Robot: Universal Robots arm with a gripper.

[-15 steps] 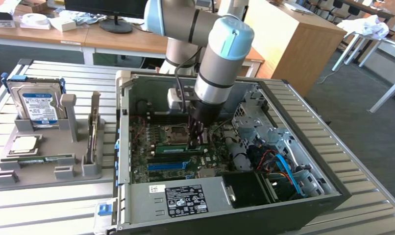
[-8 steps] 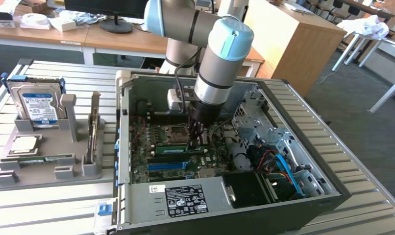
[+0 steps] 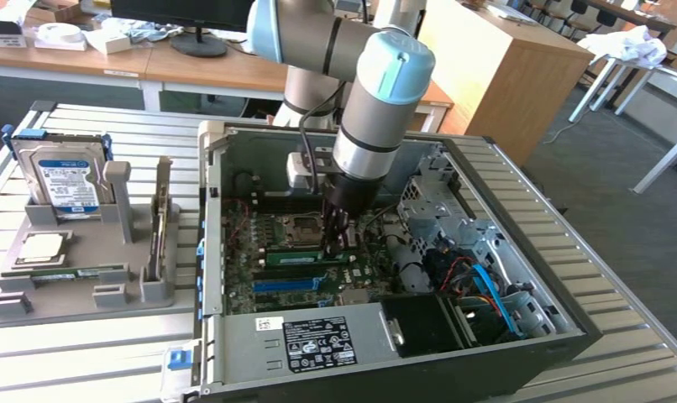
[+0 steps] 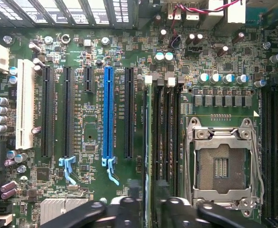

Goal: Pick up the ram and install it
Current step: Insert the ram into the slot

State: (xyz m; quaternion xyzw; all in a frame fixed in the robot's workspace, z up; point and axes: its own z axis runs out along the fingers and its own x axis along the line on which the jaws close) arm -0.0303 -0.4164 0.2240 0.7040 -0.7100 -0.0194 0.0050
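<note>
Reaching into the open computer case [image 3: 537,243], your gripper [image 3: 341,242] hovers at the ram [image 3: 302,257] on the motherboard. At the wrist, the ram [image 4: 148,142] sits edge-on in a slot beside the CPU socket [image 4: 222,166]; you cannot tell whether the claw grasps it.

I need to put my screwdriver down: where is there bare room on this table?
Bare table slats lie in front of the grey holder tray, at the exterior view's left, and beside the computer case, at that view's right. Inside the case, around the tool, is crowded.
</note>
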